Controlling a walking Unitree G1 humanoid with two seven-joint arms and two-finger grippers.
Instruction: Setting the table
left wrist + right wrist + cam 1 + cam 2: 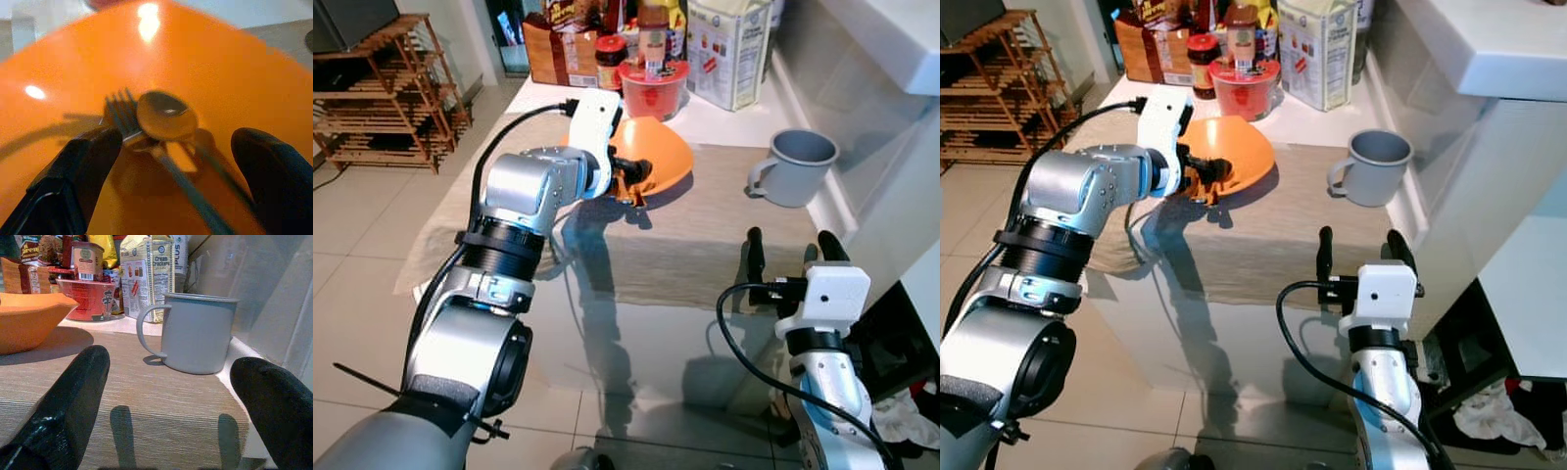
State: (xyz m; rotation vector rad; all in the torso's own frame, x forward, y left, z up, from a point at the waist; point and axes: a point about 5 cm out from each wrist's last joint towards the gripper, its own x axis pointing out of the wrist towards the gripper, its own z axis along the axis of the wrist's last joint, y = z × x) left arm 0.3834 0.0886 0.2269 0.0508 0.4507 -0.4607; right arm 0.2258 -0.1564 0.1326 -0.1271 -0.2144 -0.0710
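Glossy orange plate [205, 63], shiny metal spoon [166, 116], matt grey mug [195, 333], rough woven cloth [146, 406]

Pale tiled floor [352, 245] with gloss reflections. Slatted wooden rack [386, 93] against far wall, left of table. White table [715, 125] covered by beige woven runner [695, 245], pushed against white wall [891, 211]. White ledge [1489, 44] overhanging on right. Hard light casting sharp shadows across runner. Crumpled cloth [1494, 411] on floor, lower right.
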